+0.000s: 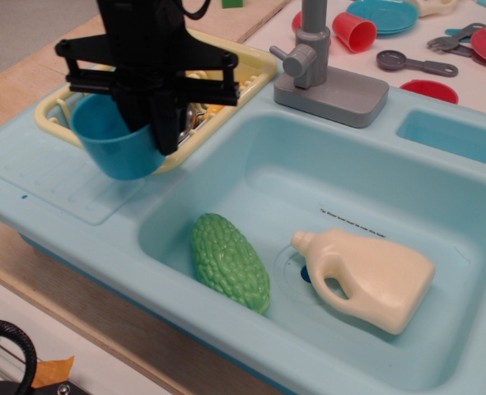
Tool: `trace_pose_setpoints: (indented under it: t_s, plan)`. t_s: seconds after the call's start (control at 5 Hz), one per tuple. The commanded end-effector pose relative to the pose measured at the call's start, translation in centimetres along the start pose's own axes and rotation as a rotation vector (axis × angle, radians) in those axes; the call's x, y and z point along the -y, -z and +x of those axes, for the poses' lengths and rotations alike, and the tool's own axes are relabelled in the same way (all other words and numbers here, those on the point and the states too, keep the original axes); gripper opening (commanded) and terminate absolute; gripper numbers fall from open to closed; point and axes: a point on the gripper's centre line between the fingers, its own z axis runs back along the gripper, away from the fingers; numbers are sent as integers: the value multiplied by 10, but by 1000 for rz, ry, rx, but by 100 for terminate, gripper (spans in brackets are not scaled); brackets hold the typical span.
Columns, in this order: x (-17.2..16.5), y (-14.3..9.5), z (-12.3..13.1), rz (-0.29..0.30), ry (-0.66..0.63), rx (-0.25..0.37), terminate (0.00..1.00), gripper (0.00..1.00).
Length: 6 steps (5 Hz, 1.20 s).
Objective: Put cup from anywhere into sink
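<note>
The blue cup hangs tilted in the air above the sink's left ledge, in front of the yellow dish rack. My black gripper is shut on the cup's rim from above, one finger inside it and one outside. The pale turquoise sink fills the middle of the view. Its basin lies to the right of the cup and below it. A grey faucet stands behind the basin.
A green bumpy vegetable and a cream detergent bottle lie in the basin by the drain. A small rectangular recess is at the right. A red cup, plates and utensils lie on the counter behind.
</note>
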Motion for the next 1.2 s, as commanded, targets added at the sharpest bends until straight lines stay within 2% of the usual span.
trace_pose_setpoints:
  t_s: [0.0,0.4,0.6,0.8,1.0]
  plan:
    - [26,2,30,-68,119,55,0,0]
    - [54,16,51,-165,270,98,0,0]
    - [69,21,55,-232,361,91,0,0]
    - [75,17,47,-245,361,96,0,100]
    - [75,17,47,-245,361,96,0,100]
